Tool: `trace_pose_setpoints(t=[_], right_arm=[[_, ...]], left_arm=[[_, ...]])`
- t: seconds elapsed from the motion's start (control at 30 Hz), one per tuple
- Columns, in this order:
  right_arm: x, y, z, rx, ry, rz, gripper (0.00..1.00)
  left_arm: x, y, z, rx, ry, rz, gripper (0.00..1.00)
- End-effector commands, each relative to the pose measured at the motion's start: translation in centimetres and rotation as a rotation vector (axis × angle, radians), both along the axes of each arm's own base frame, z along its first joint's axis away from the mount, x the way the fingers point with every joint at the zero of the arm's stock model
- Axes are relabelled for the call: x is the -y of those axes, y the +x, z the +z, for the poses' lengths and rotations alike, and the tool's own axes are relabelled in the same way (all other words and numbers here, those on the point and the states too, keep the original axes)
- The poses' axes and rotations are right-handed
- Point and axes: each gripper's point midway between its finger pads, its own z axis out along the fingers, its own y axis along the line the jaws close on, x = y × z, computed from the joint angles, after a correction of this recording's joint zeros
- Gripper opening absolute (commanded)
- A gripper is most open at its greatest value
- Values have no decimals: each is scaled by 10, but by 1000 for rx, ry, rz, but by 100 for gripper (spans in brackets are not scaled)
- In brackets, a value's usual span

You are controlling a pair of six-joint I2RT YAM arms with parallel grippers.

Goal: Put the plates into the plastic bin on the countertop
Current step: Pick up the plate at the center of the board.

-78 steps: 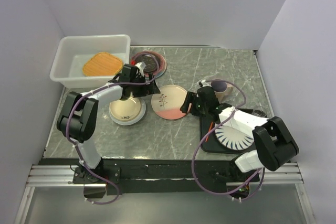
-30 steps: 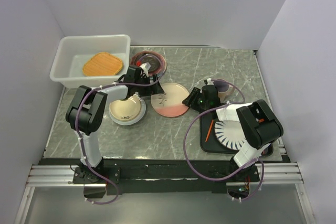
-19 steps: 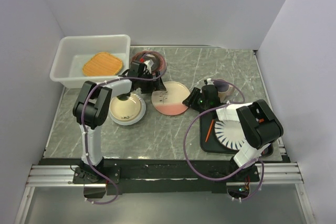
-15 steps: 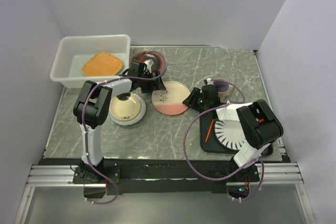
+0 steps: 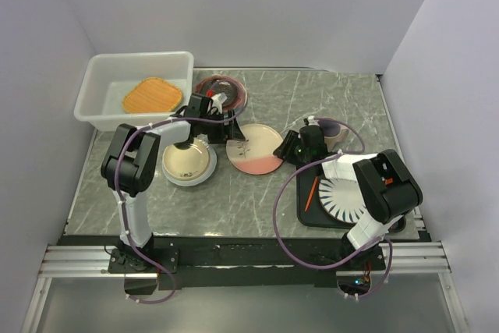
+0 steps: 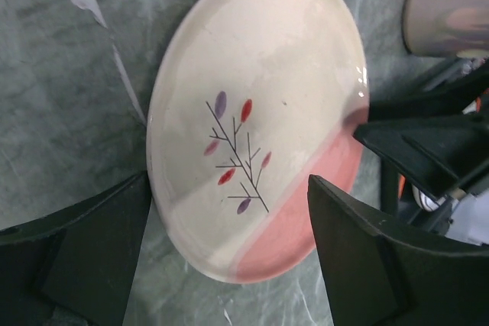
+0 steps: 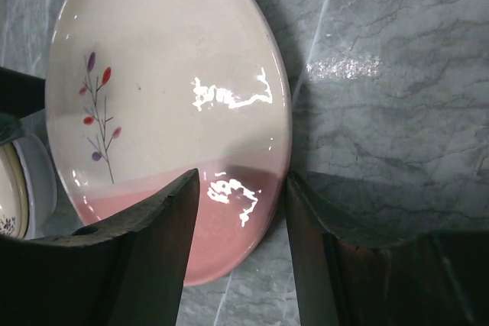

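Note:
A cream and pink plate (image 5: 255, 148) with a twig drawing lies mid-countertop (image 5: 312, 99), its right side raised a little. My left gripper (image 5: 227, 125) stands open at its left edge, and the plate's (image 6: 252, 104) near rim sits between the wide-apart fingers (image 6: 229, 188). My right gripper (image 5: 285, 148) is open across the right rim (image 7: 241, 185); one finger is over the pink part (image 7: 229, 219), the other outside the rim. A flat orange thing (image 5: 152, 95) lies in the plastic bin (image 5: 97, 76). A dark pink-rimmed plate (image 5: 222, 90) and a tan plate (image 5: 189, 163) on a white one rest nearby.
A black tray (image 5: 308, 212) at the right holds a white plate with dark stripes (image 5: 348, 197) and an orange stick. A mug (image 5: 331, 132) stands just behind my right gripper. Walls close in on the left, back and right.
The right gripper stayed at the plate's right rim. The left wrist swung over to the plate's left edge, and its jaws narrowed slightly.

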Motion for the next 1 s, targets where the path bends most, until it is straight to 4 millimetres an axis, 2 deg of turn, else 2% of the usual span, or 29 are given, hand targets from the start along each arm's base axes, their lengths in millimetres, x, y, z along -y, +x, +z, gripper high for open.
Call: trace_pose_setpoints(t=[0.0,0.23,0.47,0.63,0.87,0.97], right_arm=[[-27,2,28,47,80,71,55],[-26,1,28,52,74,71,55],[-26,0,32,65,74,72,55],[-26,-1,32,65,74,76,55],[-28,-2,33,66,79,84,55],[-28,-1,33,67,80,85,55]], left_arm=[[47,-40,76,71,-261,-237,84],[52,-36,87,86,-355,-185,84],[51,-33,72,43,-347,-148,81],[53,-36,74,38,-379,-157,73],[53,-33,64,14,-340,-138,62],[50,-32,56,0,-311,-128,51]])
